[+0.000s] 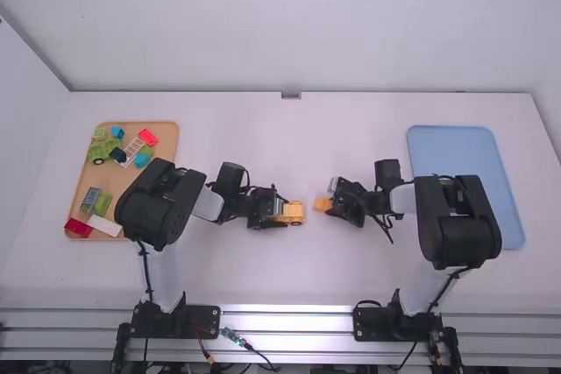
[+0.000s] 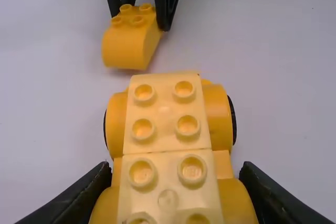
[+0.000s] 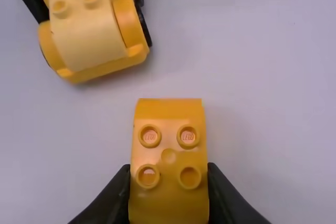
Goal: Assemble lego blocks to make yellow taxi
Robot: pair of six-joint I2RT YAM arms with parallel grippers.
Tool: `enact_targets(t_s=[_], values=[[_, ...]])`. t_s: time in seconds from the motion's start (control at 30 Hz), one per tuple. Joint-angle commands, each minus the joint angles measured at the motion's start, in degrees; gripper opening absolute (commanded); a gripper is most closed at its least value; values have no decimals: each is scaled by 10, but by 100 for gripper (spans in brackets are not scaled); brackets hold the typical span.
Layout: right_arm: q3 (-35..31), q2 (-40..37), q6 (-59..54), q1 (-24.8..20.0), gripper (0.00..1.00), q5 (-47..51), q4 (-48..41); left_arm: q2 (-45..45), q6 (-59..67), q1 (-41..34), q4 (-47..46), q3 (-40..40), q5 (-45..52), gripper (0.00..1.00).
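Currently, a yellow toy car body (image 2: pixel 164 124) and a separate yellow block (image 3: pixel 169 153) are held apart over the middle of a smooth white table (image 1: pixel 254 273), with twelve o'clock taken as pointing away from the arm bases. The car body is grasped by the left gripper (image 1: pixel 277 208), its fingers pressed against both flanks. Its top is formed of glossy, pale yellow plastic with round raised studs in two rows, and its sides are bulged by deeper yellow, rounded fenders over black wheels. The yellow block is clasped by the right gripper (image 1: pixel 331 202), with its sides pinched between the fingertips. Four round studs are borne on its top, and its exposed end is curved smoothly downward. The block is placed at about three o'clock from the car body, near it, with a gap left between.

At nine o'clock, a tan tray (image 1: pixel 120 184) with rounded corners is set. Toward its twelve, a green wheeled piece (image 1: pixel 105 147), a white lattice piece (image 1: pixel 134 149) and a red block (image 1: pixel 147 137) are gathered; toward its six, a flat-sided white block (image 1: pixel 104 226) is laid. At three o'clock, a smooth blue tray (image 1: pixel 453 151) with rounded corners is placed, partly covered by the right arm (image 1: pixel 456 216).
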Motion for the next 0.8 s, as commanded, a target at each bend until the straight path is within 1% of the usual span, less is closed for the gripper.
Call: enact_targets(t_s=[0.0, 0.1, 0.2, 0.37, 0.53, 0.77], values=[[0, -6, -2, 3, 16, -34, -4, 8, 10, 6, -5, -5, -16, 30], [0, -20, -2, 13, 13, -55, -6, 8, 10, 6, -4, -5, -31, 24], [0, -36, -3, 24, 10, -57, -14, 8, 10, 6, -6, -5, -45, 22], [0, -63, -2, 45, 10, -57, -21, 8, 10, 6, -7, -5, -44, 22], [0, -94, 41, 58, 9, -53, -19, 8, 10, 6, -7, -5, -45, 22], [0, -105, 42, 86, 8, -53, -15, 8, 10, 6, -6, -5, -43, 22]])
